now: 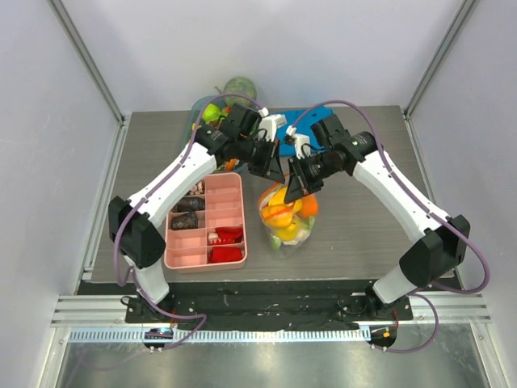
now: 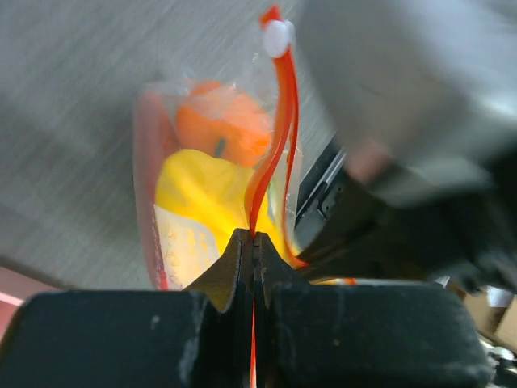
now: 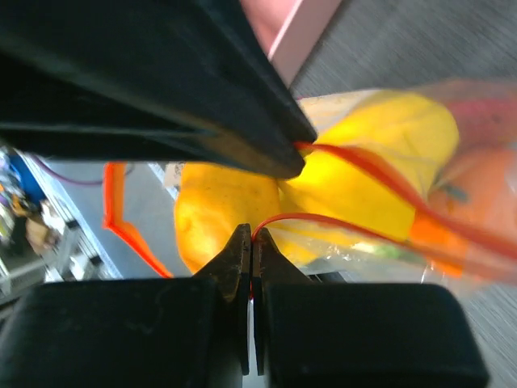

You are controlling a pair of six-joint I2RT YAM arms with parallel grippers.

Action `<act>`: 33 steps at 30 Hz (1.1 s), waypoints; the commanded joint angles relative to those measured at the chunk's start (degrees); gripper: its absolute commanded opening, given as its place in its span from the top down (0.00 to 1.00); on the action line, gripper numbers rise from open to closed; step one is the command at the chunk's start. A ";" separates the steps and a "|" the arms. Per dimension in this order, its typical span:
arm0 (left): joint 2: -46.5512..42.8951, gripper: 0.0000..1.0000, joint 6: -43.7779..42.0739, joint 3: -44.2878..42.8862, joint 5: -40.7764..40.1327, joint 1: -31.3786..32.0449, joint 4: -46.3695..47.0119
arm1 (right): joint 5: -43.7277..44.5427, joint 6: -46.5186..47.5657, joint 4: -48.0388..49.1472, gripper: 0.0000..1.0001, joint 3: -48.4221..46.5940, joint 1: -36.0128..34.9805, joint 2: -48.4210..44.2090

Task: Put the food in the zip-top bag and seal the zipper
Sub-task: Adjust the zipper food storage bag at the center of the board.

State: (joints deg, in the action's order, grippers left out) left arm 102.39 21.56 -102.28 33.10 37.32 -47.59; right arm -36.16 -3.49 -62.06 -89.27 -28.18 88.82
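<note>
Zip-top bag [image 1: 289, 220] sits mid-table, just beside pink tray [image 1: 179, 257], w/ toy orange [image 2: 222, 121] & yellow fruit [image 2: 202, 190] inside. Its orange-red zipper [image 2: 283, 105] runs straight into both sets of jaws. L gripper [image 2: 254, 242] is clenched on it, and R gripper [image 3: 251, 238] is pinched tight on same strip.

no text, label, brand, number or sign can be read in any of the views. nothing legible is made out on the zip-top bag [image 1: 289, 220], on its zipper [image 2: 283, 121], or on the pink tray [image 1: 190, 259].
</note>
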 commanded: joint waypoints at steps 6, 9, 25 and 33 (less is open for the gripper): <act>-2.55 1.00 -4.60 -2.13 7.41 -1.89 2.16 | 5.65 -22.15 23.64 0.99 11.65 0.15 -8.57; -1.93 1.00 -6.00 -3.10 9.26 -2.34 1.19 | 8.91 -26.55 29.09 0.99 14.29 0.23 -9.71; 7.73 1.00 -15.23 -18.38 8.91 -5.59 -9.34 | 4.26 -25.70 34.30 0.99 17.74 -0.38 -18.94; 13.35 1.00 -21.29 -22.87 6.34 -5.59 -16.91 | 7.76 -26.13 34.46 0.99 23.61 -1.61 -20.35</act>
State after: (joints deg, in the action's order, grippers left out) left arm 112.27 4.29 -122.63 37.52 31.48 -58.04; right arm -30.52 -29.30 -30.15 -68.36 -28.93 69.30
